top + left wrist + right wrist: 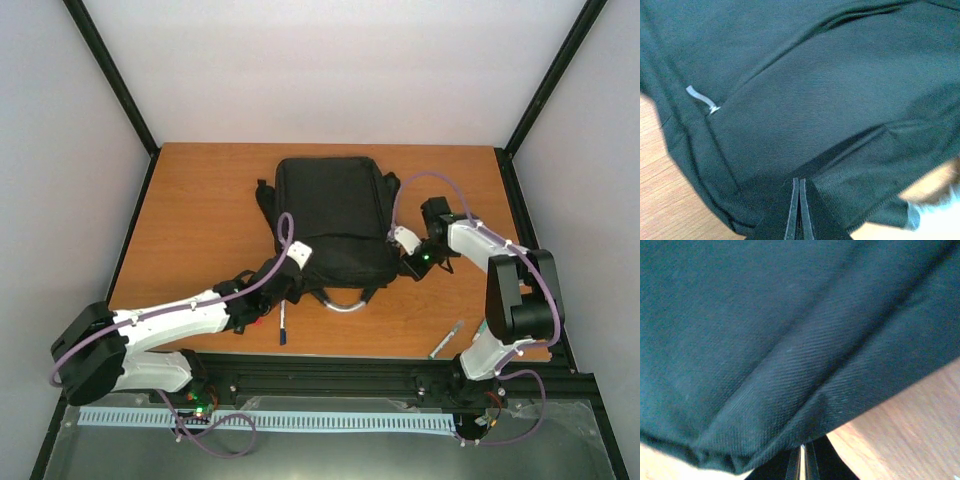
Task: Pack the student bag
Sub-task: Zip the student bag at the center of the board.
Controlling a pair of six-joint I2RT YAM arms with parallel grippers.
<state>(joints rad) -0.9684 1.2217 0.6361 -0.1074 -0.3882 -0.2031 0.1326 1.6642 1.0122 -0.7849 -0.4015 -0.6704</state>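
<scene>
The student bag (335,220) is a large black fabric backpack lying flat in the middle of the table. A grey loop handle (343,303) sticks out of its near edge. My left gripper (288,265) is at the bag's near left corner. In the left wrist view its jaws (799,182) are pressed together on a fold of the black fabric (805,100), near a silver zip pull (702,100). My right gripper (396,250) is at the bag's near right corner. In the right wrist view its tips (803,449) are under the bag's edge (790,390) and nearly together.
A dark pen (283,325) lies on the wooden table (200,200) near the left arm, with a small red item (262,322) beside it. Another pen (446,340) lies near the right arm's base. Black frame posts stand at the table's far corners.
</scene>
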